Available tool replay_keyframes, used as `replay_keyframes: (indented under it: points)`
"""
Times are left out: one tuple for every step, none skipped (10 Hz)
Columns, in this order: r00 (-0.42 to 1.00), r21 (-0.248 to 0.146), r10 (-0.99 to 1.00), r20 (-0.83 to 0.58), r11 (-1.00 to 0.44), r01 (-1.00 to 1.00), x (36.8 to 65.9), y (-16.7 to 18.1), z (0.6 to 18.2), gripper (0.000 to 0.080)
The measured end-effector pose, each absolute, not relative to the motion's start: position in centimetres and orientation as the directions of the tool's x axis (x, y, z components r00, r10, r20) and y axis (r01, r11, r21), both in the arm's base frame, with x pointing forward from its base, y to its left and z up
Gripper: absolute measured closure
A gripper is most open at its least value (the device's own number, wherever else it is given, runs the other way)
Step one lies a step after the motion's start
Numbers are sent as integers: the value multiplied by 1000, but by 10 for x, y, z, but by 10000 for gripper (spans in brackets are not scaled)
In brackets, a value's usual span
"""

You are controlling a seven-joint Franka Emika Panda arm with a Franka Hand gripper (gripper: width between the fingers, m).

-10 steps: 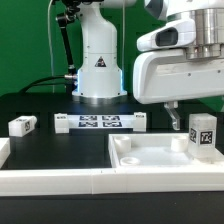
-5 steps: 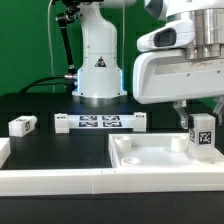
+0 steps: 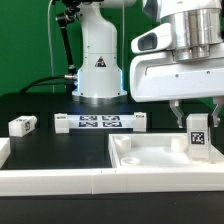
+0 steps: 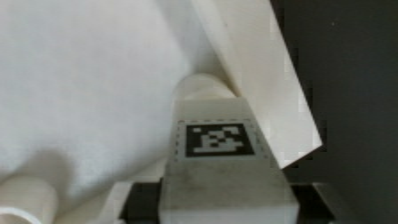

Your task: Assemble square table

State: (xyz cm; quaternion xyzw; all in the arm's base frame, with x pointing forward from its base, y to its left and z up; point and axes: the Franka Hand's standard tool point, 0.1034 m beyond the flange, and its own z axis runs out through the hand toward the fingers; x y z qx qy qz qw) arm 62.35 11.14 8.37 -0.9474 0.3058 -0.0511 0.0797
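The white square tabletop (image 3: 160, 157) lies rim up at the front of the exterior view's right. My gripper (image 3: 197, 120) is shut on an upright white leg (image 3: 197, 133) with a black-and-white tag, holding it at the tabletop's near right corner. In the wrist view the leg (image 4: 221, 140) fills the space between the two dark fingers (image 4: 146, 202) and points down toward the tabletop's inner face (image 4: 89, 90), beside its raised rim (image 4: 267, 70). The leg's lower end rests on the tabletop. A second leg (image 3: 22, 125) lies on the black table at the exterior view's left.
The marker board (image 3: 100, 123) lies flat in front of the robot's base (image 3: 98, 70). A long white border wall (image 3: 60, 178) runs along the front edge and turns up at the exterior view's left. A small round boss (image 3: 180, 143) stands inside the tabletop next to the held leg.
The jaws have gone from open to shut on the leg. The hand has turned clearly, and the leg has shifted slightly toward the exterior view's left.
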Motion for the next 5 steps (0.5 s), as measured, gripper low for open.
replay_keyframes:
  points:
    - [742,-189,-670,25,-732,-654,623,111,83,509]
    - [649,-189,-760,-3,-637,-747,623,111,83,508]
    - [591,-179,-806,-25,-578,-796,622,112,83,508]
    - [511,-174,-858,-50,-496,-851,622,112,83,508]
    - [448,-170,-892,-63,-433,-885,622,112,83,508]
